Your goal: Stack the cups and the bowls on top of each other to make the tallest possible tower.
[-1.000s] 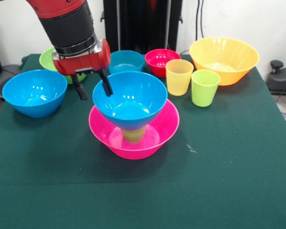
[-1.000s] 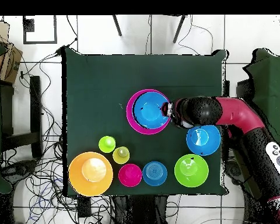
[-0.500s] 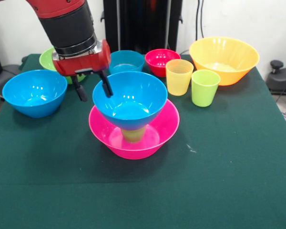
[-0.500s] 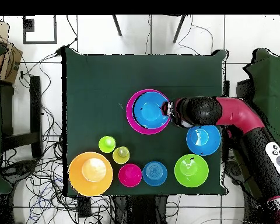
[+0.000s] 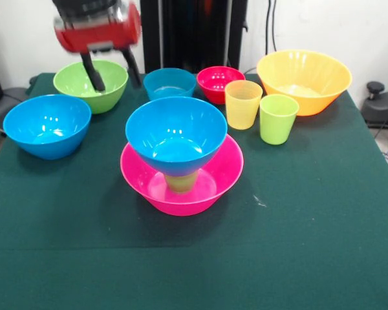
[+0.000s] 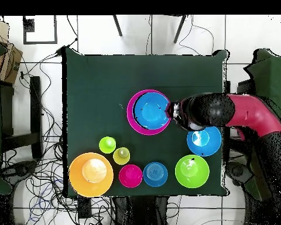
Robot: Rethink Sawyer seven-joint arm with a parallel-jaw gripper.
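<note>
The tower stands mid-table: a wide pink bowl holds an upright yellow cup, and a medium blue bowl rests on the cup. My gripper is open and empty, raised high just left of the tower, in front of the green bowl. In the overhead view the gripper sits just right of the blue bowl and the pink bowl's rim. A yellow-orange cup and a lime cup stand upright side by side to the right.
A second medium blue bowl sits at the left. A small blue bowl, a small red bowl and a large orange bowl line the far side. The dark green tablecloth covers the table.
My gripper has lifted straight up from beside the stacked blue bowl's rim, still open. The bowl stays on the cup; nothing else moved.
</note>
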